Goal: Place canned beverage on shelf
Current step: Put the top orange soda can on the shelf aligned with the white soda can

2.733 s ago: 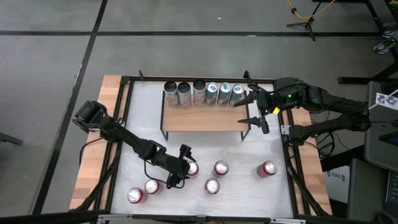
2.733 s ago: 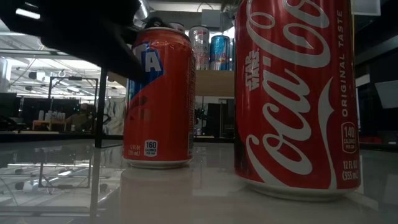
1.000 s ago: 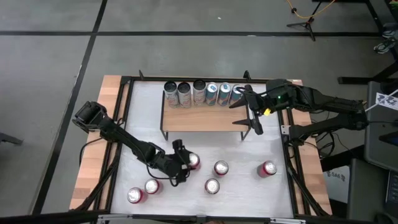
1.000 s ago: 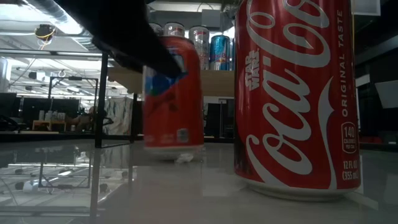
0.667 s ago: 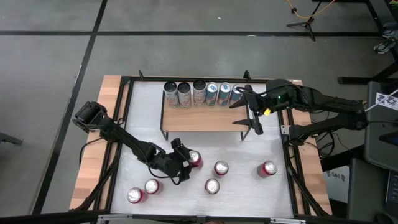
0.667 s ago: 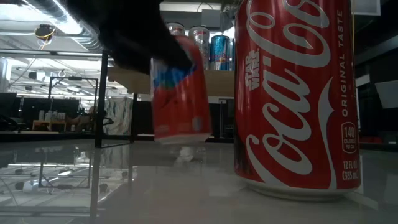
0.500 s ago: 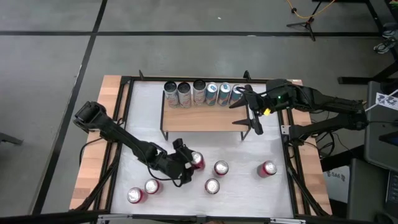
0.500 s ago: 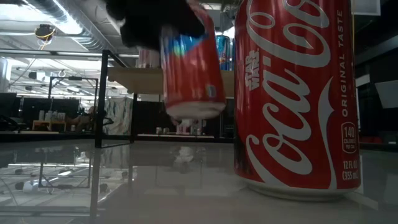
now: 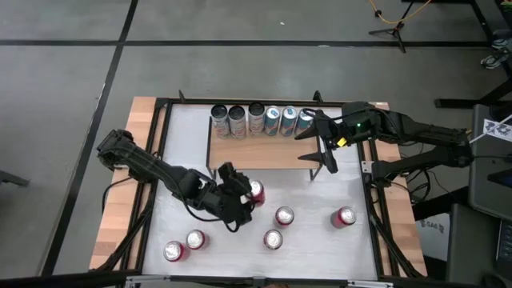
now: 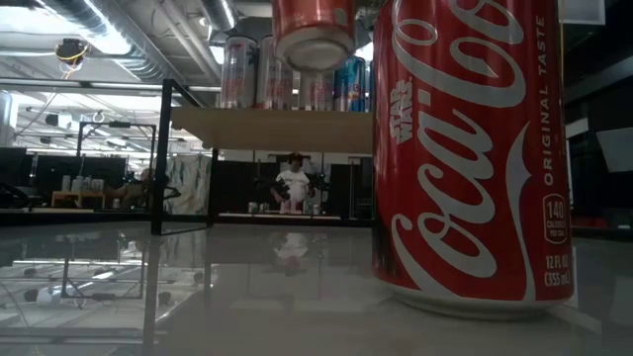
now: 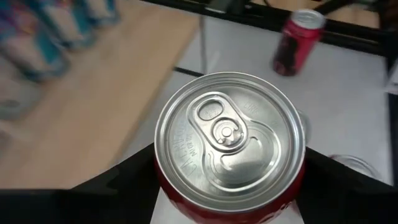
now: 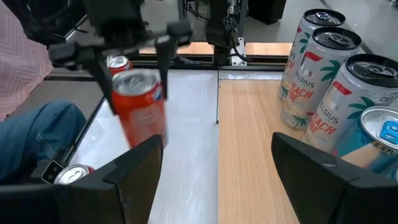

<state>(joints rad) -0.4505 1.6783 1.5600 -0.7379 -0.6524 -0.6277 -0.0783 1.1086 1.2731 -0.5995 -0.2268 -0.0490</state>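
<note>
My left gripper (image 9: 240,194) has the red can (image 9: 255,190) clamped between its fingers (image 11: 118,177), one either side of the body just under the rim; can is tilted, long axis off vertical, lifted clear of the table (image 9: 184,160); low view shows its base hanging above the white surface. The shelf (image 9: 260,152) lies just beyond the can, away from my base; free plank is the near strip in front of the row of cans (image 9: 260,120) along its far edge; so I reckon the move is up and forward, base has to clear the near edge of the plank. My right gripper (image 9: 323,148) waits at the shelf's right end, fingers (image 12: 130,177) spread, holding nothing; left arm is the one doing the carry.
</note>
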